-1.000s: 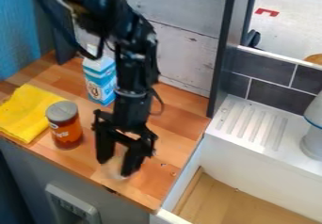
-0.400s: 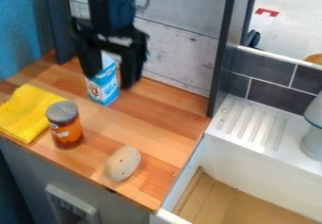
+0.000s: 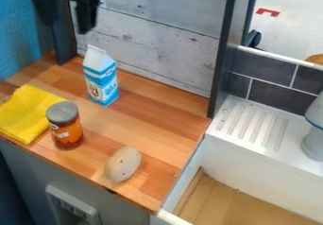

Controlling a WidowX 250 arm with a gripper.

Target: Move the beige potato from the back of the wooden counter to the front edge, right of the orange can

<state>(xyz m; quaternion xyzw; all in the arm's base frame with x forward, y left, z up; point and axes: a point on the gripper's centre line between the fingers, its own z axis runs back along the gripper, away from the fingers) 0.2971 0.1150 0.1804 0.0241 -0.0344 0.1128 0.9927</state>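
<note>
Weathered, pale grey planks [image 3: 170, 42] with visible grain and dark knots back the scene in the camera view, beside a textured blue surface [image 3: 19, 44] at the left. A counter of glossy wooden strips [image 3: 157, 134], in honey and reddish brown, spreads below them. To its right lies a white sink unit [image 3: 271, 160] with a grooved ledge, under smooth dark grey tiles [image 3: 265, 71] with pale joints. On the counter, a crumpled yellow cloth [image 3: 26, 113] lies near the left edge, just beside an upright, cylindrical amber-brown jar [image 3: 67, 135] with a grey lid. A blue-and-white carton [image 3: 101, 82] with a folded, peaked top stands farther back.

At the upper left, the black two-finger gripper [image 3: 67, 24] hangs with its fingers pointing down, raised above the counter and partly cut off by the top edge. Its fingers stand wide apart, with nothing held between them; the carton is the nearest item, below and slightly to the right in the view, apart from the fingertips.

Well apart from the gripper, lower and to the right, a pale tan, potato-like oval [image 3: 123, 164] with small dark specks rests on the wood near the counter's front edge, to the right of the jar.
</note>
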